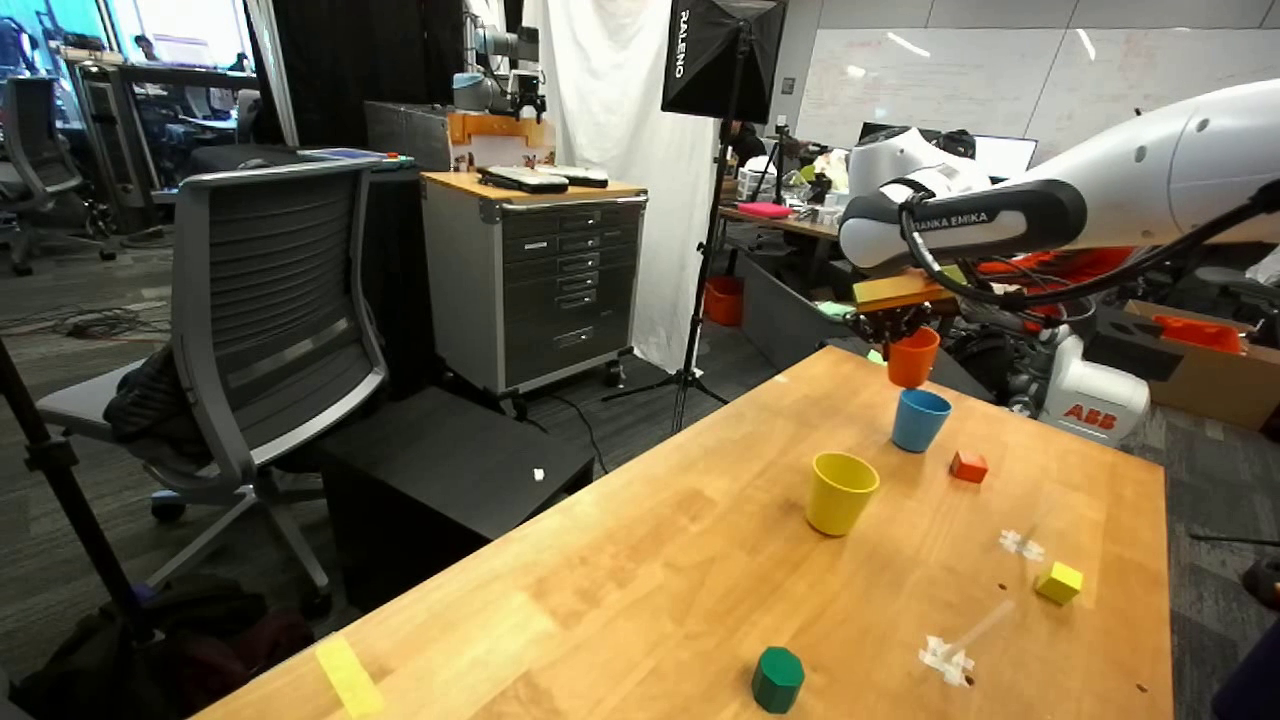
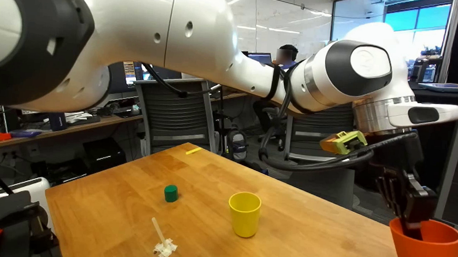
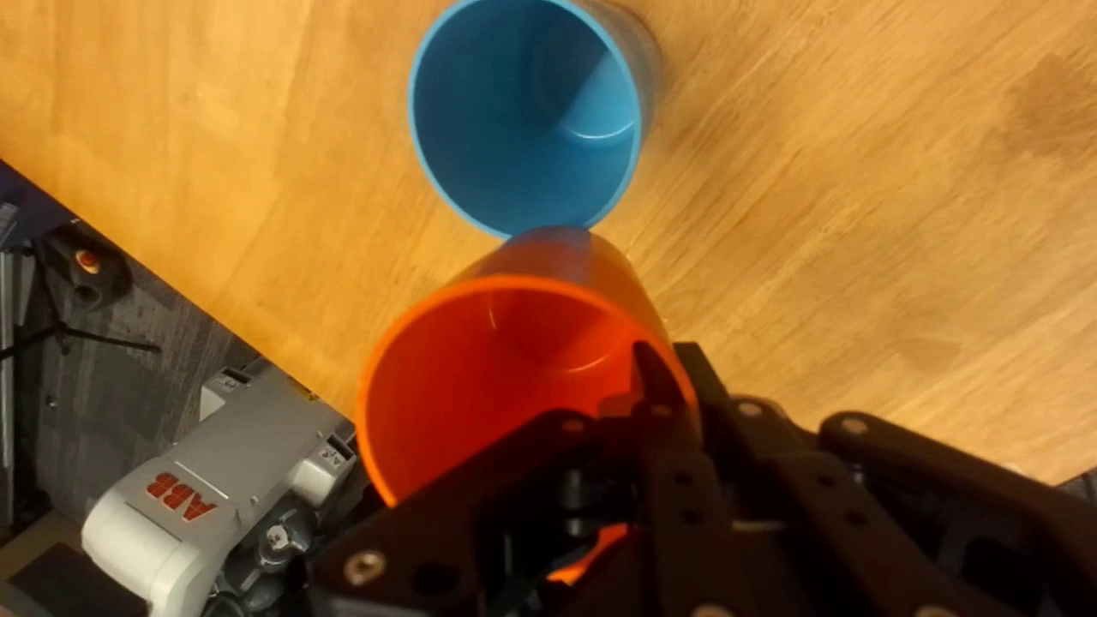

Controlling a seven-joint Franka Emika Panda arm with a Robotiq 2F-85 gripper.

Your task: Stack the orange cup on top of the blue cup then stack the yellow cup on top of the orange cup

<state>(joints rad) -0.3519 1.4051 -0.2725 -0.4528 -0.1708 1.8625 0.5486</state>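
With 12 o'clock at the top of an exterior view, we find the yellow tape strip [image 1: 349, 677] at the 8 o'clock end of the table [image 1: 620, 570]. To its right we locate the dark-green cylinder [image 1: 778, 680], standing between the 6 and 7 o'clock positions of the yellow cup [image 1: 840, 495]. We find the yellow cup upright on the table, apart from the other two cups. At its 1 o'clock we have the orange cup [image 1: 911, 360], raised off the table, mouth up. We note the jaws clamped on its wall, one jaw inside the cup and the other outside; in the wrist view the grip lies between 3 and 4 o'clock on the rim. We find the blue cup [image 1: 919, 423] upright on the table, and in the wrist view the base of the orange cup overlaps its rim at 6 o'clock; we cannot tell whether the two touch. Between the blue cup's 4 and 5 o'clock we locate the red block [image 1: 968, 466], and at that block's 5 o'clock the yellow block [image 1: 1058, 582]. Farther right we see the white arm [image 1: 1140, 175], spanning from the 2 o'clock edge
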